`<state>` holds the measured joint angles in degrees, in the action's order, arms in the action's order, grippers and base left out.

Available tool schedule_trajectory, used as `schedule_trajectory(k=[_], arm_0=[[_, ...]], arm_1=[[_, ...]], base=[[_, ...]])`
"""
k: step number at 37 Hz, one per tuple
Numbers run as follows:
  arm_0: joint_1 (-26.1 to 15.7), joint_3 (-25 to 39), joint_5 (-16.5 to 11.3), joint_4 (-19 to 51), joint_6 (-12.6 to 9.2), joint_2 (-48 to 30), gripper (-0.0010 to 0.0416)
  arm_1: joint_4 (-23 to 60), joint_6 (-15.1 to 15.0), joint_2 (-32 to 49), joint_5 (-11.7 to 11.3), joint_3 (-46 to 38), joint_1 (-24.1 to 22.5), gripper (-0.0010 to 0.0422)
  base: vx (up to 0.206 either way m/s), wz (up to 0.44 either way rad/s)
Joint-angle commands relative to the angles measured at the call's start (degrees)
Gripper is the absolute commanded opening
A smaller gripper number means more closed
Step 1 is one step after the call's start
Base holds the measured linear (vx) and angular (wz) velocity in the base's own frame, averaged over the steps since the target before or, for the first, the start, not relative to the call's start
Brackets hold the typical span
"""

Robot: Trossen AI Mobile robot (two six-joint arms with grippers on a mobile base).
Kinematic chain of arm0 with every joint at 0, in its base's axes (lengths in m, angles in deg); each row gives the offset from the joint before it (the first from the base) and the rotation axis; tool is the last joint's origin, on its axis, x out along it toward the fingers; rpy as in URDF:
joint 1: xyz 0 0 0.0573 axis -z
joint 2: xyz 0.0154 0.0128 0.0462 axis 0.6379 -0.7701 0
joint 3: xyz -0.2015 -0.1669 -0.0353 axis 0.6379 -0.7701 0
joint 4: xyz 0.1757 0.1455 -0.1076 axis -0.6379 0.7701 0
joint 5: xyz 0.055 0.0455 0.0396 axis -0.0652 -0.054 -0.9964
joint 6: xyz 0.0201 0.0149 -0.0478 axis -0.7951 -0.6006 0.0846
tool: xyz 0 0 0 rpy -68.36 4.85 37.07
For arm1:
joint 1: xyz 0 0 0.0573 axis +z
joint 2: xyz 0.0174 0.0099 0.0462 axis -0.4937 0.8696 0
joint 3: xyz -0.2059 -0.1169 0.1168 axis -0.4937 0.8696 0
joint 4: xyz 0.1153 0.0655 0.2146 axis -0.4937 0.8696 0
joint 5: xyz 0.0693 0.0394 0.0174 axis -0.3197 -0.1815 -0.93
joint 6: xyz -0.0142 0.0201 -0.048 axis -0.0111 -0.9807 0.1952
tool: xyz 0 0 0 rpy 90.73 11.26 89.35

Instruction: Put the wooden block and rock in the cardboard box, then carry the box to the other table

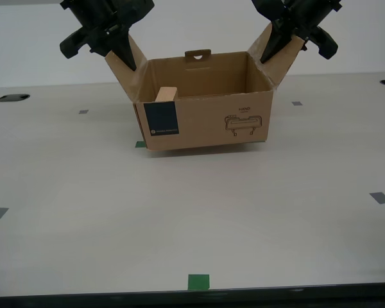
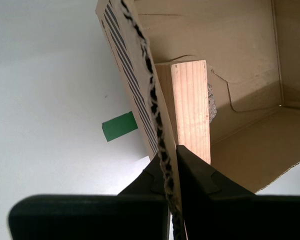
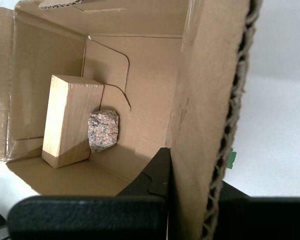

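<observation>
My second gripper (image 1: 125,54) is clamped on the cardboard box's (image 1: 205,122) flap at the exterior view's left. The wooden block (image 1: 166,94) stands on end inside, the rock (image 3: 103,130) touching it. My first gripper (image 1: 276,48) pinches the opposite flap. The box hovers just above the table (image 1: 192,212), toward its far edge.

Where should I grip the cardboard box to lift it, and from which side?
Grip the cardboard box by its two side flaps, pinching each thin edge from above. They splay up and outward, and opposite holds should keep it level. My second gripper and my first gripper already clamp them. The wooden block probably weights the second's side.
</observation>
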<state>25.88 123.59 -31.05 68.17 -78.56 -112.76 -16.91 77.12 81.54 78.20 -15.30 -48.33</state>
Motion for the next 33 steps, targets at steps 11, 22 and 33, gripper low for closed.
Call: schedule_trajectory(k=[11,22,33], arm_0=[[0.0,0.0,0.3,0.8,-0.1,0.1,-0.0001],[0.0,0.0,0.3,2.1,-0.1,0.1,-0.0001],[-0.2,0.0,0.2,2.9,0.1,0.1,-0.0001]], arm_1=[[0.8,-0.2,-0.9,0.2,-0.1,-0.1,-0.0001],[0.9,1.4,-3.5,0.2,-0.1,-0.1,-0.0001],[1.9,2.6,-4.0,0.2,-0.1,-0.9,-0.0001]], base=[[0.000,0.000],[0.000,0.000],[-0.003,0.000]])
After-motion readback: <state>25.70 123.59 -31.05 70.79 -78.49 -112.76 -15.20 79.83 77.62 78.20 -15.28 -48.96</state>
